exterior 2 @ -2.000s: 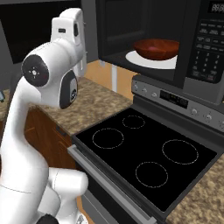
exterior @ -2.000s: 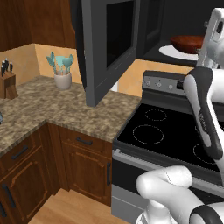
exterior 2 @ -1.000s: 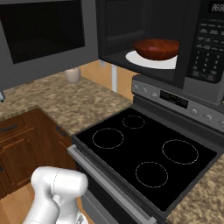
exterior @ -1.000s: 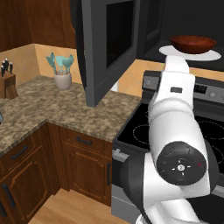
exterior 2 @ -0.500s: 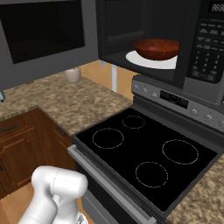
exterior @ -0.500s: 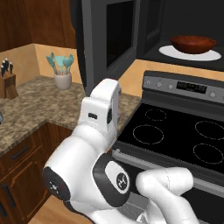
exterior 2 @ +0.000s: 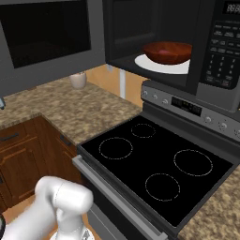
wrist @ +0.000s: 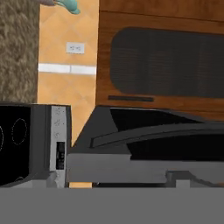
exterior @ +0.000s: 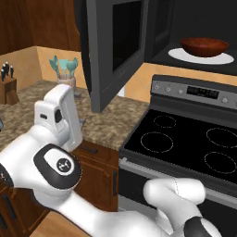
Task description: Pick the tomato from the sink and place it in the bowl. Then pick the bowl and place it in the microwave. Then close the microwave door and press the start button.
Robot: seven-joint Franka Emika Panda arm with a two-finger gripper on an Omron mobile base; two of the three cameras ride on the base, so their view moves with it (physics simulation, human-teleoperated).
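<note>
Brown speckled counter [exterior: 106, 122] is running along the wall beside the black stove [exterior: 185, 143], and above the stove the microwave [exterior 2: 206, 56] is standing open. My arm is swinging a long way: a moment ago it was up by the microwave shelf, and now it is bending low and to the left, out in front of the wooden cabinets [exterior: 95, 171]. I am leaving the bowl [exterior: 204, 46] behind on the white round plate [exterior: 201, 56] inside the microwave, and nothing is touching it. I cannot see the tomato from here, so I am guessing it is lying down inside the bowl. My claw is staying spread wide and is holding nothing. My hand camera is looking sideways at the microwave door [wrist: 144, 153], which is hanging open over the counter, with the brown cabinet door [wrist: 162, 61] behind it. I think this means the bowl step is done, and I am getting round to the outside of the microwave door so I can push it shut. After that I am still needing to press the start button on the button panel [exterior 2: 220, 47].
</note>
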